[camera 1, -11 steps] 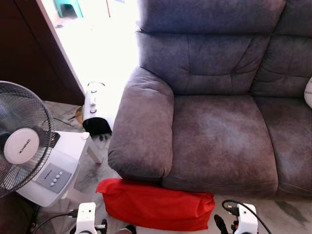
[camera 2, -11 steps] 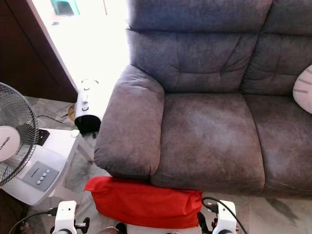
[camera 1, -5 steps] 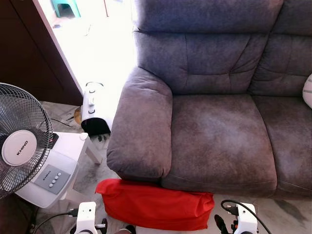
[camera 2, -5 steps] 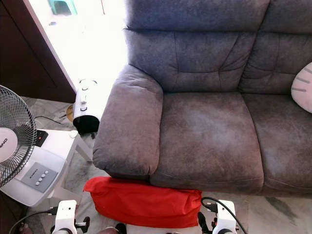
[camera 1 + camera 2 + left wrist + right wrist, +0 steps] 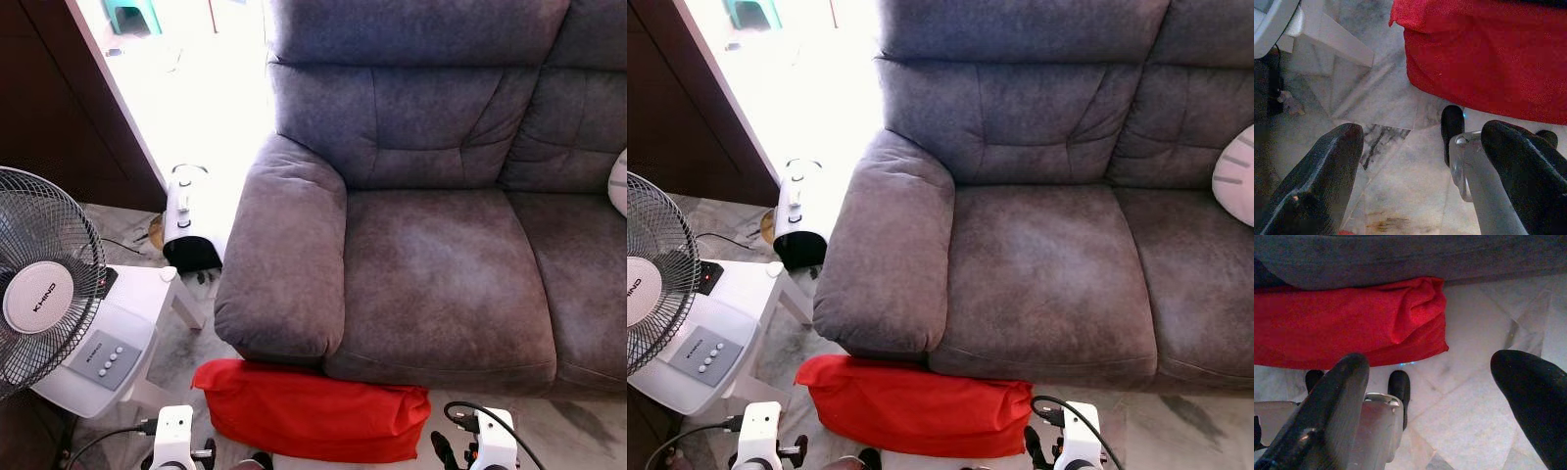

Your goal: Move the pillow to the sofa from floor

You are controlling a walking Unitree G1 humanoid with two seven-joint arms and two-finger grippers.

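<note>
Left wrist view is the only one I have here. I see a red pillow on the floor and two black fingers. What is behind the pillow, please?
Observer: The pillow lies against the front of a grey sofa, below its armrest and seat.
Operator: Is the seat free?
Observer: The seat cushion nearest the pillow is bare. A pale cushion sits at the far right of the sofa.
Operator: Where is the right gripper?
Observer: The right gripper is open above the floor, near the right end of the pillow, not touching it.
Operator: Anything beside my left arm?
Observer: A white fan stands on a small white table to the left of the pillow.
</note>
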